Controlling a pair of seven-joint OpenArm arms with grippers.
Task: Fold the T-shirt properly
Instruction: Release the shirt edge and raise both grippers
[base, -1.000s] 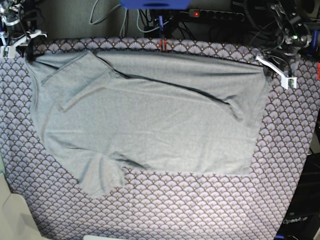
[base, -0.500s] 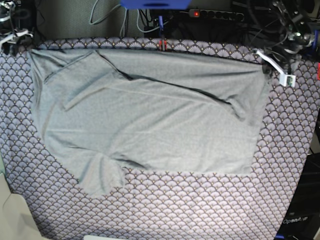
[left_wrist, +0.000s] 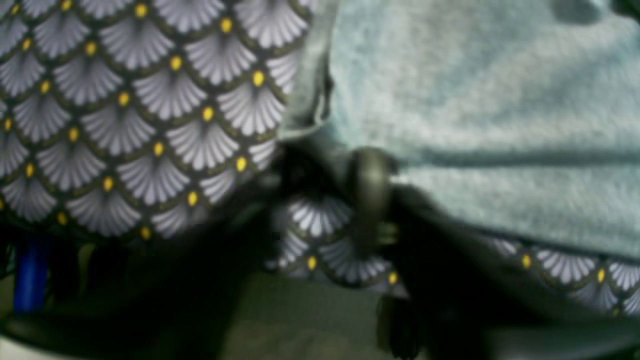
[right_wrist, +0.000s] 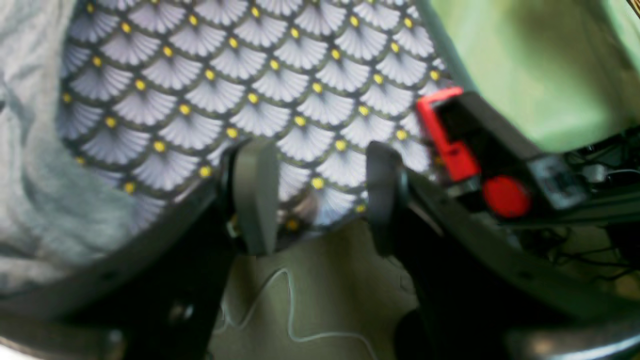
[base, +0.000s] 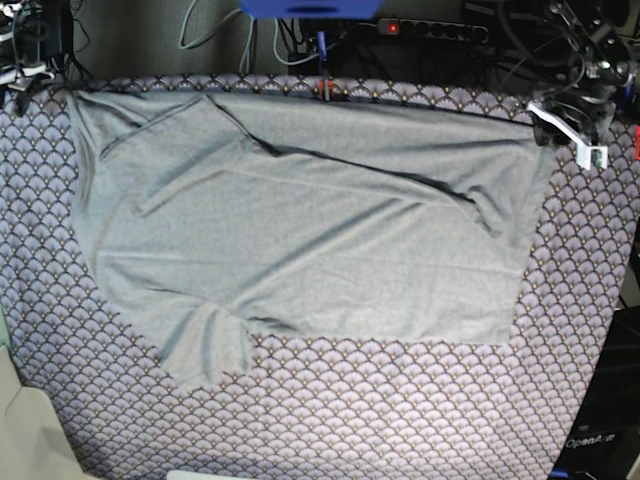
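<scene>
T-shirt: you see the grey T-shirt (base: 310, 230) spread across the patterned cloth (base: 400, 410), filling the upper and middle part of the base view. One sleeve points toward 7 o'clock; a long dark fold line runs from about 10 o'clock down toward 3 o'clock.

Top edge: it lies along the far edge of the table, from the 10 o'clock corner to the 2 o'clock corner.

Left claw: your left claw (base: 570, 130) sits at 2 o'clock in the base view, just beside the shirt's corner. In the left wrist view, one dark fingertip (left_wrist: 367, 190) stands at the shirt's hem with patterned cloth beside it. The view is blurred, so you cannot tell whether the fingers are spread or pinching the fabric.

Right claw: your right claw (right_wrist: 315, 195) is spread, with bare patterned cloth showing between its two fingers and nothing pinched. The shirt lies at its 9 o'clock, apart from the fingers.

Background: a power strip (base: 430, 28) and cables lie beyond the table at 12 o'clock.
</scene>
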